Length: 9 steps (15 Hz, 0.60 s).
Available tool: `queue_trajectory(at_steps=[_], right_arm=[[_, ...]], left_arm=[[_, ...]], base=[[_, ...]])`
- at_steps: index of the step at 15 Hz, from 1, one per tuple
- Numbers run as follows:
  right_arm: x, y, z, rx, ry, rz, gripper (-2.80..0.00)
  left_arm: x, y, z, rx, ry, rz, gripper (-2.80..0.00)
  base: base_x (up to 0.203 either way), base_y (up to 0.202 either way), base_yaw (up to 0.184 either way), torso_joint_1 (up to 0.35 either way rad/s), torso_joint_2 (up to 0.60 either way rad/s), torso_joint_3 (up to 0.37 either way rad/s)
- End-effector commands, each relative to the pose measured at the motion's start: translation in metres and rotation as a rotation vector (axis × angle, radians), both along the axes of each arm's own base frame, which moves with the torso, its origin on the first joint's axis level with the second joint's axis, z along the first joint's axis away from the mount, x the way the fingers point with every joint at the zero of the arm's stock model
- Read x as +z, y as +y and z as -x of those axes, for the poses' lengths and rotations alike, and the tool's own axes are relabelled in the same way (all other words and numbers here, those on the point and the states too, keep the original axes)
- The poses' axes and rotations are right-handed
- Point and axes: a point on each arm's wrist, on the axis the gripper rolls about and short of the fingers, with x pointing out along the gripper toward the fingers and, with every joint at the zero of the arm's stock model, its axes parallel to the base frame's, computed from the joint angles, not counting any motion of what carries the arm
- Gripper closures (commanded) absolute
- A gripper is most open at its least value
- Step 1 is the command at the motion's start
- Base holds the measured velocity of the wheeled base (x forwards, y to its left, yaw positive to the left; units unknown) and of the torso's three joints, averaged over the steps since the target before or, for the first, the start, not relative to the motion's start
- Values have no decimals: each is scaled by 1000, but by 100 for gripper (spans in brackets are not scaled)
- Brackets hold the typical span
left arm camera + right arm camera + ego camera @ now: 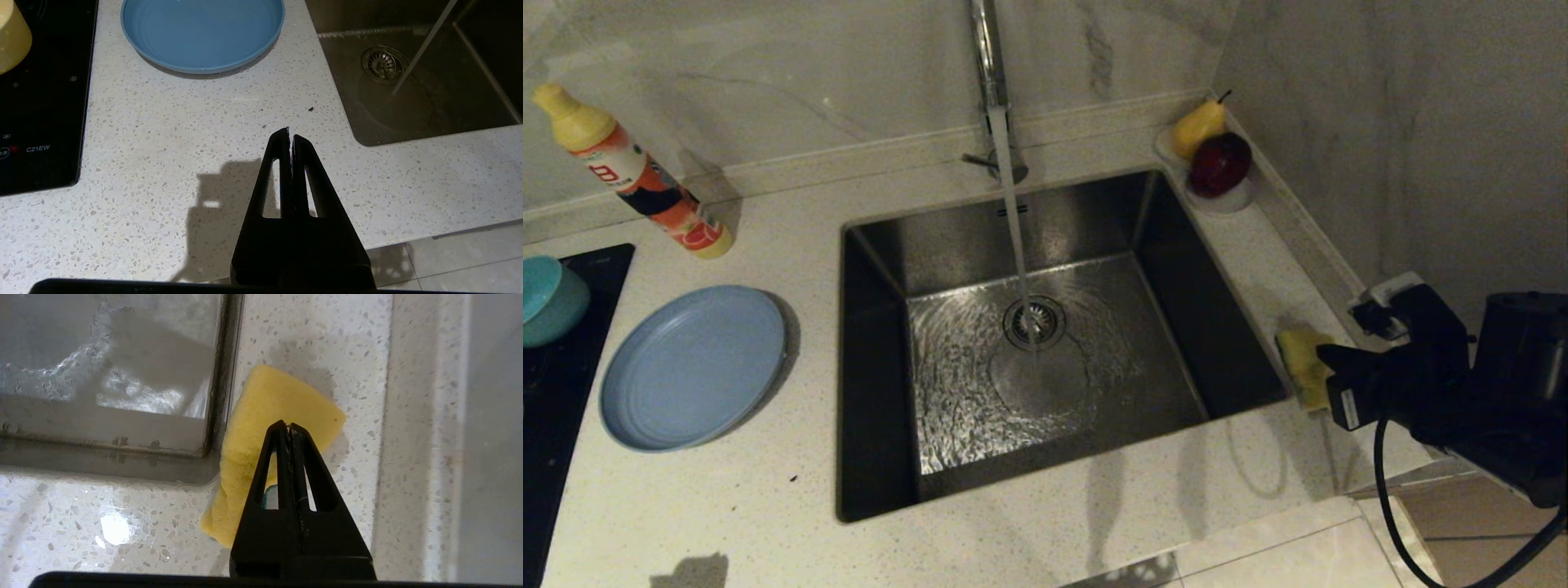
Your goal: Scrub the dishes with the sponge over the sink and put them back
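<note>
Main risk: the right gripper (pixel 289 426) sits over the sponge (pixel 261 457) with its fingers pressed together, so a descent from here would likely just poke or shove the pad instead of pinching it. The sponge lies on the bench (pixel 1094 523) at the right rim of the sink (pixel 882 392), one edge right beside the basin lip, so a nudge could tip it into the water. The tap (pixel 988 49) is running and the rim looks wet, so I'd expect a slippery, soggy pad that squashes and slides under a shallow grip. Fingers need to open first and straddle it. Whether the closed tips touch the sponge I can't tell; nothing is held. Left gripper (pixel 290 134) hangs above bare bench near the sink's left front corner, fingers closed and empty. The blue plate (pixel 690 367) sits left of the sink, the teal bowl (pixel 551 298) further left on the cooktop (pixel 556 408), the yellow bowl (pixel 12 36) also on the cooktop; all unscrubbed as far as I can judge.
</note>
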Motion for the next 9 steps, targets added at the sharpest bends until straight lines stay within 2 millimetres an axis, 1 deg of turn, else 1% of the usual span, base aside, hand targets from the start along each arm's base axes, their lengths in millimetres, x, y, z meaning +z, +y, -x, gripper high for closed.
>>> queue_trajectory(at_steps=[1,5,7,9], right_arm=[[5,-1,3,1,-21,-3,0],[20,-4,16,10,-82,-26,0],[31,-7,33,38,-124,-42,0],[40,-9,57,102,-164,-63,0]], left_arm=[[-11,0,-3,0,41,1,0],[-11,0,-3,0,41,1,0],[-11,0,-3,0,41,1,0],[-11,0,-3,0,41,1,0]], base=[[0,0,0,0,0,0],[0,0,0,0,0,0],[0,0,0,0,0,0],[0,0,0,0,0,0]])
